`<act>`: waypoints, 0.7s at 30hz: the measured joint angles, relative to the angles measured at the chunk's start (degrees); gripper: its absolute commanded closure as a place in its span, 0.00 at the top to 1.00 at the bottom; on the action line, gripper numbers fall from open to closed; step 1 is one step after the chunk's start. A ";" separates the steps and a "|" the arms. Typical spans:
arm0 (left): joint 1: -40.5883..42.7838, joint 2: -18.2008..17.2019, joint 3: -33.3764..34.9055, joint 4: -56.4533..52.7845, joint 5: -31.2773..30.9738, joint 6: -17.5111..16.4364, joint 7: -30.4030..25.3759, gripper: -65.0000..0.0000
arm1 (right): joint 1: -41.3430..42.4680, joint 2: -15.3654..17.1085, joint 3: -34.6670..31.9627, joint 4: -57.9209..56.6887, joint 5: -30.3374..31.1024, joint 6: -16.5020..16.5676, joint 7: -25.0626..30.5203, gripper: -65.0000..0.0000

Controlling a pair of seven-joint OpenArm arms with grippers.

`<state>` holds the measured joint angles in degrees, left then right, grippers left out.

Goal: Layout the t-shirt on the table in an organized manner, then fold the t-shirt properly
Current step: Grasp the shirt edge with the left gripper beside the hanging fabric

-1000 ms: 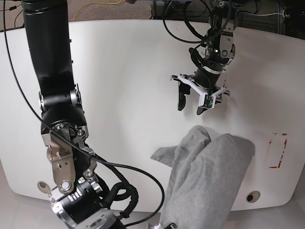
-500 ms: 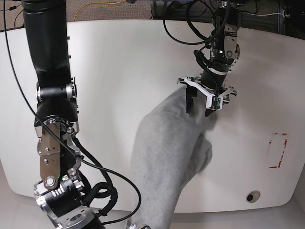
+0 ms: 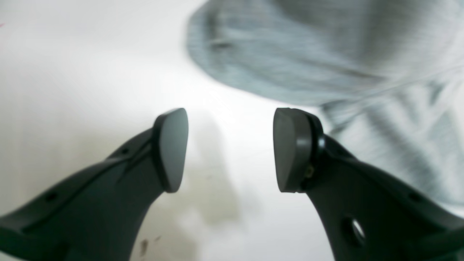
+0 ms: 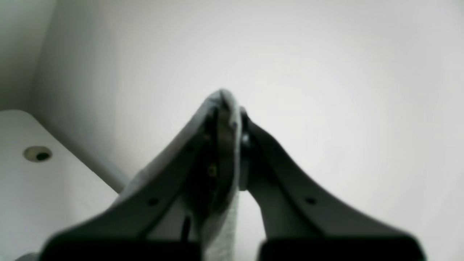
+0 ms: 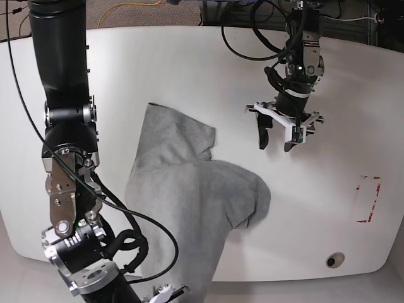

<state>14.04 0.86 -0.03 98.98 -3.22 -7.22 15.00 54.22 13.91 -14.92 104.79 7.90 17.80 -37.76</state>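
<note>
Gripping the t-shirt in my right tool — my left tool hangs released above the desk.

Beyond the tabletop's far edge lies a brownish floor with a yellow cable curling across it and dark cables bundled toward the far right corner. Past the near edge the floor is pale grey. Light is even and bright, shadows soft.
</note>
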 measured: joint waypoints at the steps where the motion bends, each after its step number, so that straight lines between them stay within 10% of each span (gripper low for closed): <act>1: -0.33 -0.09 0.02 -0.61 -0.02 0.09 0.04 0.54 | -0.35 0.22 0.22 0.28 0.00 0.02 -0.04 0.00; 21: -17.75 1.84 -6.97 -24.79 -12.15 0.15 0.07 0.54 | -3.65 0.04 2.08 3.15 0.20 0.00 -0.04 0.00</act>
<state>-3.70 2.70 -7.01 74.19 -15.38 -7.07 15.07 50.57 13.96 -12.84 107.94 8.10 17.80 -37.80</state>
